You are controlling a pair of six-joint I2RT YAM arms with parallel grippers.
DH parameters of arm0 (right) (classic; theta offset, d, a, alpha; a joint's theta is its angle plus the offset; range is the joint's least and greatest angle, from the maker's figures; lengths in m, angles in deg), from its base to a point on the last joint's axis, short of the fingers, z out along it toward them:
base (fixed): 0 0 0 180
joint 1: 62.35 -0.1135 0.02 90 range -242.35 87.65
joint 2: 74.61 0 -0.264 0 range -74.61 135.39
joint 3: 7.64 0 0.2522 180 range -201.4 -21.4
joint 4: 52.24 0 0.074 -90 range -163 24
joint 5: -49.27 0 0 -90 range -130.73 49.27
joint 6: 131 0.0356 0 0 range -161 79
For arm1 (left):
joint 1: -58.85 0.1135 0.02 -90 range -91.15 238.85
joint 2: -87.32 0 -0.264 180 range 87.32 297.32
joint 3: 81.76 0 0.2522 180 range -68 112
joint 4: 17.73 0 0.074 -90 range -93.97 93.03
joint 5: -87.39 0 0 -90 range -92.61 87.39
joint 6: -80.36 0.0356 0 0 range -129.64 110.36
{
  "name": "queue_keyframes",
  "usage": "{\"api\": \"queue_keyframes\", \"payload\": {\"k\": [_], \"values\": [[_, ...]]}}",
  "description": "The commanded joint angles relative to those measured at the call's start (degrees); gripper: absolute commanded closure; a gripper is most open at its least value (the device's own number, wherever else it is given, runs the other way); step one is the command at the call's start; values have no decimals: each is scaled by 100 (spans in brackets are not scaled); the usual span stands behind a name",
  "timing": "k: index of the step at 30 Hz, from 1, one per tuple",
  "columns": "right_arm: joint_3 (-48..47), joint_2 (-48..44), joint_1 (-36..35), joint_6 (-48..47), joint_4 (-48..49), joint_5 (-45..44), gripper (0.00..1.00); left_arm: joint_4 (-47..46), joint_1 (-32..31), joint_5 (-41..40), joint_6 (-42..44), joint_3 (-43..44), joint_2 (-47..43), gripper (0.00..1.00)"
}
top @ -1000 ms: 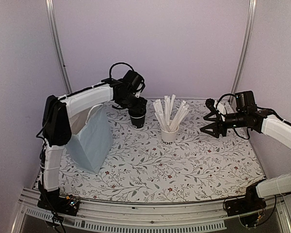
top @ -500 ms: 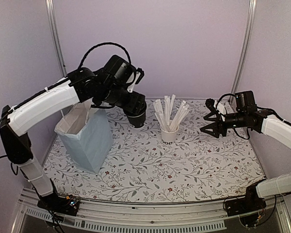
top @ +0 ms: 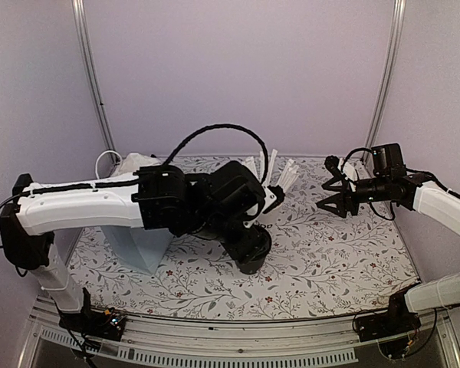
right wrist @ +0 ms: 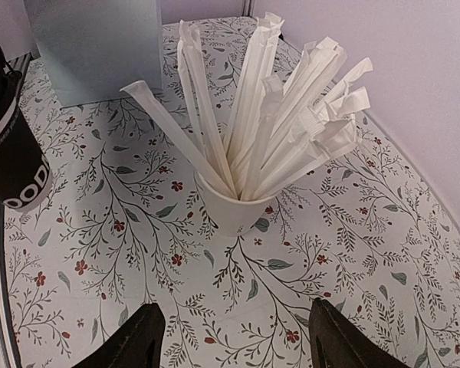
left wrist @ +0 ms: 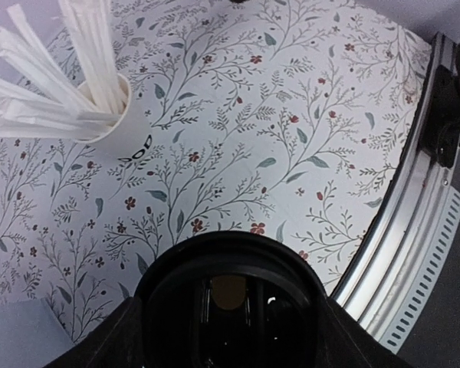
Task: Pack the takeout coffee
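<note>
- Floral-print table (top: 330, 261): left pincer (top: 247, 244) clamps small black paper cup (right wrist: 11, 165), apart fr pale-blue paper bag (right wrist: 100, 46).
- Right pincer (top: 331, 195) gapes wide, empty.
- Mid-carry, I reckon; nxt: cup over bag mouth, lower.

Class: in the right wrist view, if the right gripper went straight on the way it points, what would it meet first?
Most likely the white paper cup of wrapped straws, centred ahead of the open right gripper. The depth is hard to judge.
</note>
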Motion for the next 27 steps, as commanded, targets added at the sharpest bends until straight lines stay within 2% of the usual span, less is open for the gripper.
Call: {"api": "queue_keyframes", "payload": {"k": [1, 9, 27], "values": [[31, -11, 39, -16, 10, -38, 33, -532, -196, 468, 465, 90, 508, 39], [40, 17, 37, -43, 10, -80, 33, -1544, -192, 1077, 644, -14, 893, 39], [47, 88, 43, -60, 2, -56, 33, -1747, -178, 1216, 679, -111, 1443, 38]]}}
